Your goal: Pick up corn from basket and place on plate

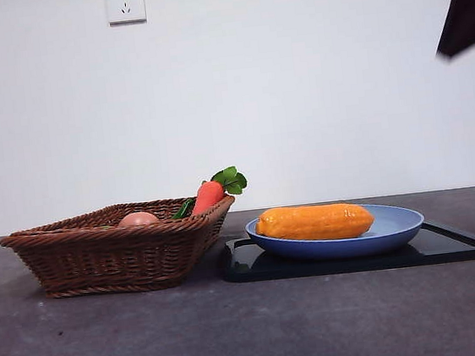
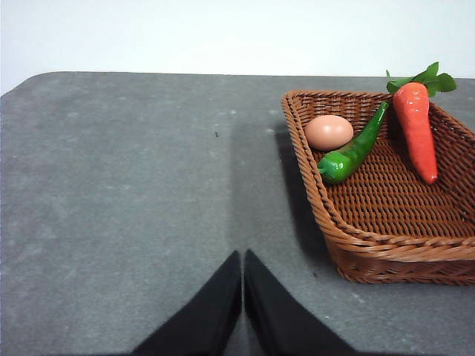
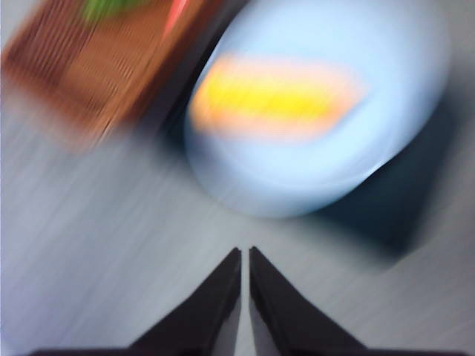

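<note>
Corn [image 1: 314,223]: glossy yellow-orange cob w/ rounded ends, laid lengthwise on blue plate [image 1: 396,231]. Plate is carried by black tray [image 1: 449,247] on grey counter [image 1: 237,331], white wall behind. Left claw [image 2: 243,259] & right claw [image 3: 245,256] are seen closed, empty.

Table [image 1: 85,347]: grey, mottled surface filling the lower part of the front view. Directly on it: wicker basket [image 1: 114,257] at left centre; flat black tray [image 1: 449,249] at right centre (just beside the basket, rims nearly meeting).
</note>
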Tool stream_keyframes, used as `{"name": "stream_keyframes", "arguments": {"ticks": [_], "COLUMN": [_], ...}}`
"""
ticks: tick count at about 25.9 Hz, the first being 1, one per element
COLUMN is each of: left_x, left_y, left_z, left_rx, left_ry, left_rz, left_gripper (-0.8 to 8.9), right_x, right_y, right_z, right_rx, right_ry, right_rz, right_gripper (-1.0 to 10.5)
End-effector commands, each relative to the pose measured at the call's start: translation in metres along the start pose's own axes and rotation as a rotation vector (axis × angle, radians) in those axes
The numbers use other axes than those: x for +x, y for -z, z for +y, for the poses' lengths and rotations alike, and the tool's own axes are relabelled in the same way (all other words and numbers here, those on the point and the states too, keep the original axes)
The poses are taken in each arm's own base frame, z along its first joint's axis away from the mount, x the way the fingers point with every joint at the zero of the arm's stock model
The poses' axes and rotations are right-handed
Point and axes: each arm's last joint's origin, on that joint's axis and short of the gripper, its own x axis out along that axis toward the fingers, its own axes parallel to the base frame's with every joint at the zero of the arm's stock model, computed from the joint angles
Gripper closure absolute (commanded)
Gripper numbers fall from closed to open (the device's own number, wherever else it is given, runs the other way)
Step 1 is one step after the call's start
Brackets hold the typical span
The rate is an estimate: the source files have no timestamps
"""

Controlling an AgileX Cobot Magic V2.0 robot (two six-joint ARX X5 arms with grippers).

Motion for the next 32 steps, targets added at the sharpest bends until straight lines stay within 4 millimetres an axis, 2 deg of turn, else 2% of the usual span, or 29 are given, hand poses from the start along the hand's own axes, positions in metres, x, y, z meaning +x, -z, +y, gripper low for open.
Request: {"name": "stream_keyframes", "arguments": {"ticks": [1,3,6,9,15,21,32], "left_x": [0.001,0.001,0.001,0.001,0.001,0.001,0.001], "left_y": [0.008,0.008,0.008,0.008,0.008,0.008,0.008], "left_z": [0.000,0.000,0.000,0.000,0.000,0.000,0.000], "left_rx": [-0.009,-0.009,-0.009,-0.009,-0.009,-0.009,-0.009], "left_ry": [0.001,0.001,0.001,0.001,0.001,0.001,0.001], "left_rz": [0.059,0.059,0.059,0.059,0.059,0.059,0.059], "left_gripper": [8.07,8.07,8.07,8.07,8.07,8.07,8.07], "right_x": [-0.022,-0.035,-0.043,-0.037,-0.018,-0.007,0.009], "right_y": [-0.001,0.011,0.044,0.079,0.119,0.140,0.162], "right_z": [-0.003,-0.008,-0.018,-0.023,-0.029,-0.034,-0.040], "right_rx": [-0.102,-0.116,-0.132,-0.154,-0.171,-0.154,-0.119], "right_ry": [0.064,0.124,0.234,0.340,0.401,0.453,0.469], "right_rz": [-0.238,-0.366,-0.528,-0.655,-0.742,-0.757,-0.688], "right_gripper": [9.4,9.4,9.4,9.4,9.4,9.4,9.4]}}
